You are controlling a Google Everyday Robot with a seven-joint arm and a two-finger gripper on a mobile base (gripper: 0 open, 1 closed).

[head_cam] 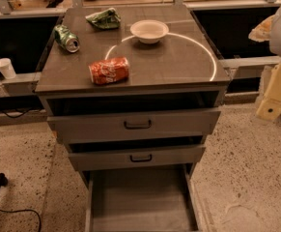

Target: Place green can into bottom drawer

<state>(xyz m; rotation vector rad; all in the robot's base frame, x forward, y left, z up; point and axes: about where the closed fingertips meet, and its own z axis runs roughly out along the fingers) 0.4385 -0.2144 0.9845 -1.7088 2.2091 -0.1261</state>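
While end effector [271, 105] hangs far right, green can [66, 38] lies well apart.

The bottom drawer [140, 197] is cut off below, the arm [277, 88] at the right; the gripper is visible.

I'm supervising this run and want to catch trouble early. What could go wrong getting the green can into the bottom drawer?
The green can lies on its side near the left edge of the cabinet top; a nudge might roll it off.
The gripper is out past the cabinet top's right side; reaching across, it may knock the red can or white bowl.
The crumpled green bag nearby might be grabbed instead.
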